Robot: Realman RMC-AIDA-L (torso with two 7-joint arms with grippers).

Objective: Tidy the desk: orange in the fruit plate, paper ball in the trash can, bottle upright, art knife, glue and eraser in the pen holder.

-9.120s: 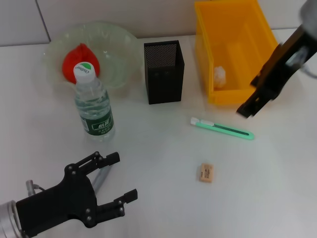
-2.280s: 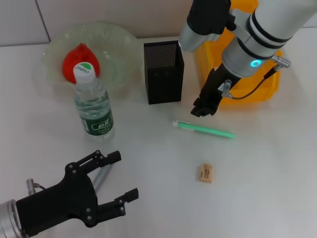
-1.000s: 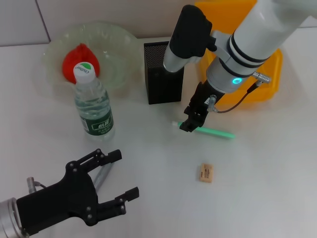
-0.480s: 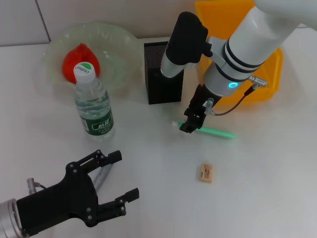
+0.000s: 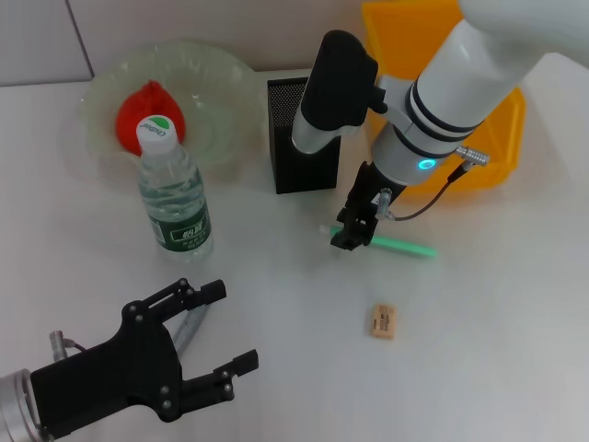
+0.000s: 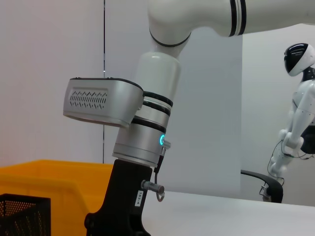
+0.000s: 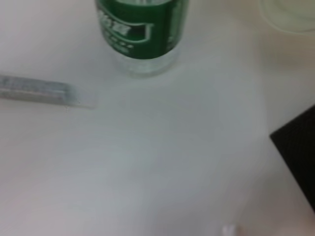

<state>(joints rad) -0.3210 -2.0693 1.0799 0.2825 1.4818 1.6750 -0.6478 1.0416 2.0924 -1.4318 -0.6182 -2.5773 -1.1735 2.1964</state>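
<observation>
Head view, right gripper: your right gripper [image 5: 349, 232] stood low over the white end of the art knife [image 5: 398, 245], at or just above it; whether its fingers were apart or closed you could not tell.
Art knife: it lay flat on the worktop [image 5: 479, 368], just in front of the pen holder [image 5: 304, 134] and near the trash can [image 5: 442, 92], mint-green body trailing off to the robot's right.
Handling, as a judgement: slim, light and stiff, probably smooth plastic, so it could skid or pivot when you pinched it. You would do best across the narrow body near the middle, not at the tip.
Eraser: the eraser [image 5: 383, 321] sat nearer the robot, apart from the knife.
Glue: the glue [image 5: 189, 329] lay partly hidden under the left gripper.
Left gripper: your left gripper [image 5: 213, 334] rested low at the near-left, fingers spread and empty.
Already placed: the orange [image 5: 138, 109] sat in the fruit plate [image 5: 221, 69]; the bottle [image 5: 174, 198] stood upright just in front of it.
</observation>
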